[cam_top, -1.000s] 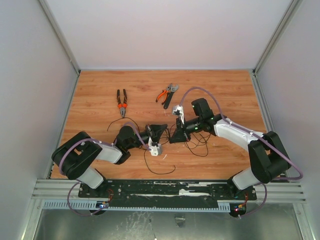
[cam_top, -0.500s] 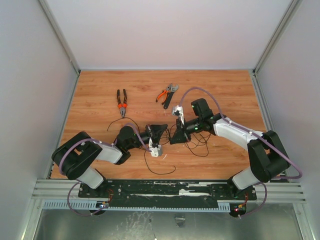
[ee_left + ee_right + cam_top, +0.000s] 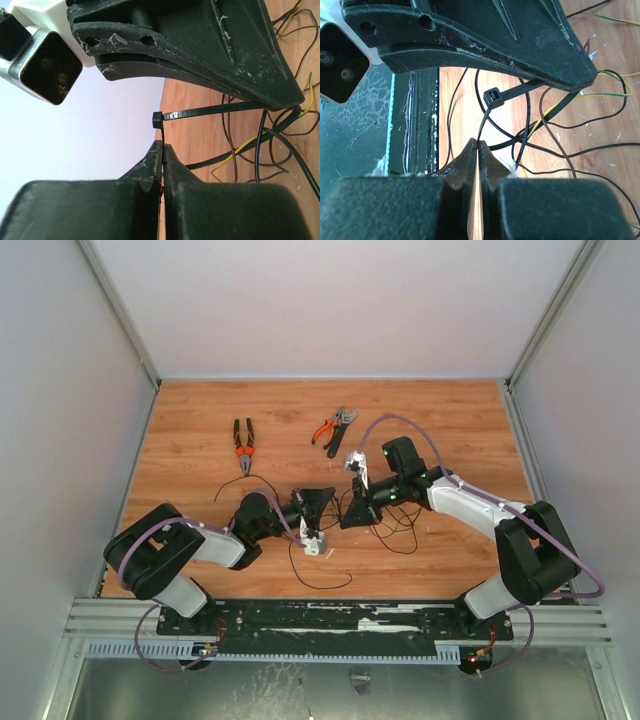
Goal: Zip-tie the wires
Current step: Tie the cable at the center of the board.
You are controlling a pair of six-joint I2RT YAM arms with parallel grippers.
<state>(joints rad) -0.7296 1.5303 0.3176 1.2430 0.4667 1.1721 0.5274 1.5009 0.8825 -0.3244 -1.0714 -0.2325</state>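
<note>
Three tools [image 3: 243, 447], one zip tie [image 3: 210, 111], one tangle [image 3: 396, 521]

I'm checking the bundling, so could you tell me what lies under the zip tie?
Loose wires cross the wooden table beneath the zip tie; its far end is hidden behind the left arm's fingers.

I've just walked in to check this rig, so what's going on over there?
Both arms meet mid-table over the wires. The left claw and the right claw are each shut on the zip tie, whose head sits just beyond their fingertips. The wires lie in a loose tangle on the table. These views don't show whether the strap goes around them.
</note>
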